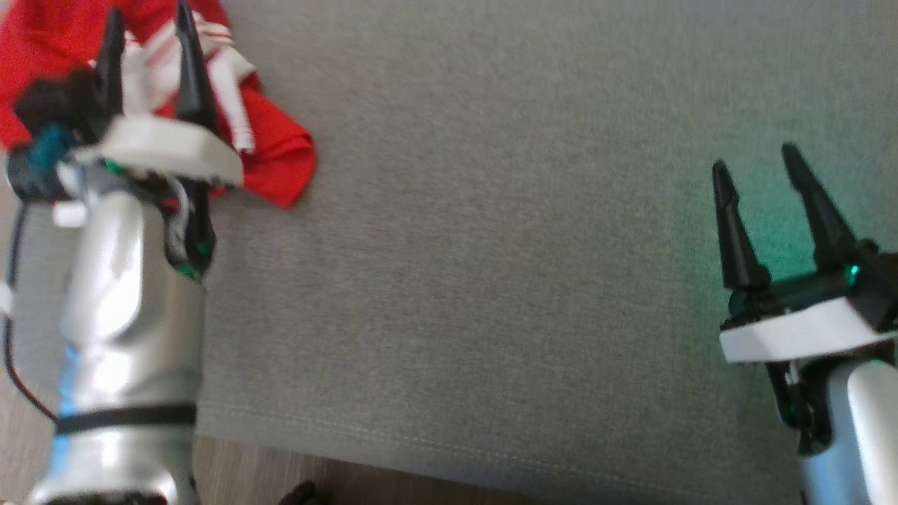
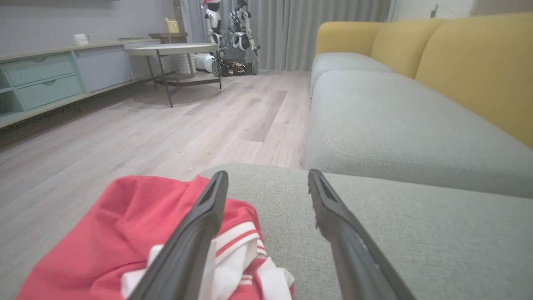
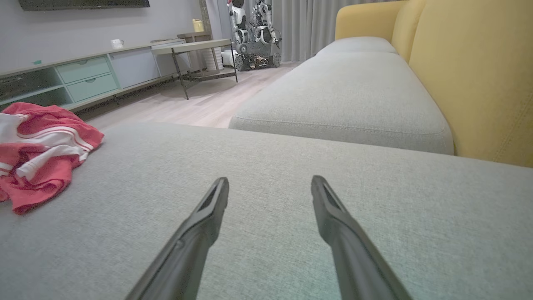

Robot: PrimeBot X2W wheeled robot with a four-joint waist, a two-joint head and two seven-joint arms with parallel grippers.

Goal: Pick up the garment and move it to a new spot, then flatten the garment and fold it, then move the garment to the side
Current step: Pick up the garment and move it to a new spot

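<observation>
The left gripper is hanging wide open over the crumpled red-and-white garment on the grey cushion, while the right gripper is hanging equally wide, well apart.

The garment lies on the seat cushion near its left edge, with the floor just to the garment's left. My left fingers stand over the garment, one above the heap and one just right of it above bare cushion, while my right fingers hang well to the garment's right. Beyond the garment a second cushion runs on with the backrest along its right, and across the floor, left of the garment, stand a round table and a low cabinet.
</observation>
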